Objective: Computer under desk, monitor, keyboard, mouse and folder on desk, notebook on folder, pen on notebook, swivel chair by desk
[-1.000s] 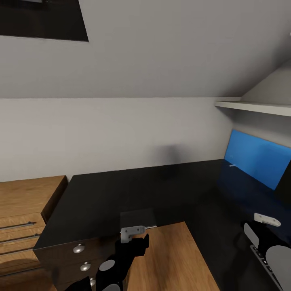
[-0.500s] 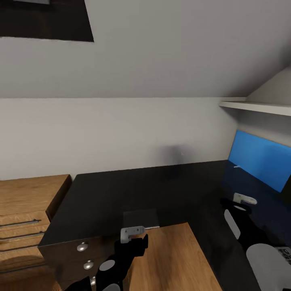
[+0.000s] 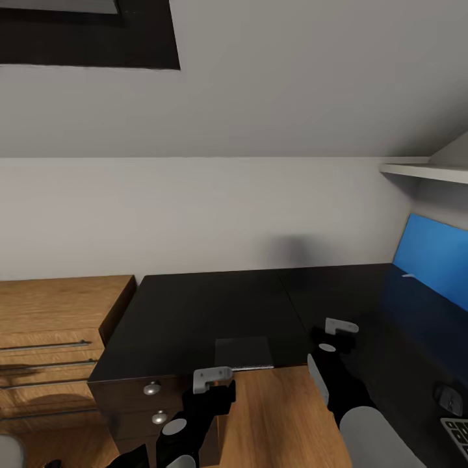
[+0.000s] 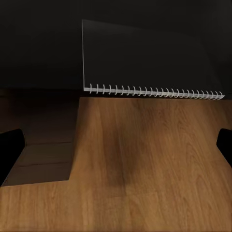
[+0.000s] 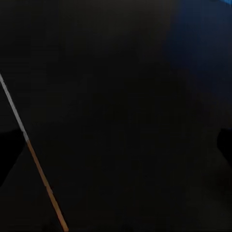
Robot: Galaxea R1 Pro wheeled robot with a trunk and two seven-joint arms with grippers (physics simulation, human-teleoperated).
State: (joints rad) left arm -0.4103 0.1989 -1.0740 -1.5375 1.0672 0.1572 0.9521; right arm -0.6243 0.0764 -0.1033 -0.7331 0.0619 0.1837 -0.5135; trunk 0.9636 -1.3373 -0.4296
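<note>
Grey sloped ceiling [image 3: 273, 71] above a pale grey knee wall [image 3: 195, 214], with a dark skylight opening [image 3: 91, 32] at upper left. Oak drawer unit with bar handles [image 3: 58, 338] stands at left against the wall; white shelf [image 3: 426, 172] at upper right. Oak floor [image 3: 273, 416] shows below, unevenly lit, with dark shadow patches.

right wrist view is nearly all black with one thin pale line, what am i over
Observer: The right tool hangs above the desk, close to its inner front edge.
Operator: where's the notebook from there
Observer: The notebook lies at the desk's front edge, to your left, just ahead of the left tool.
Operator: and the mouse
Observer: The mouse sits on the desk further to your right, beside a corner of the keyboard.
</note>
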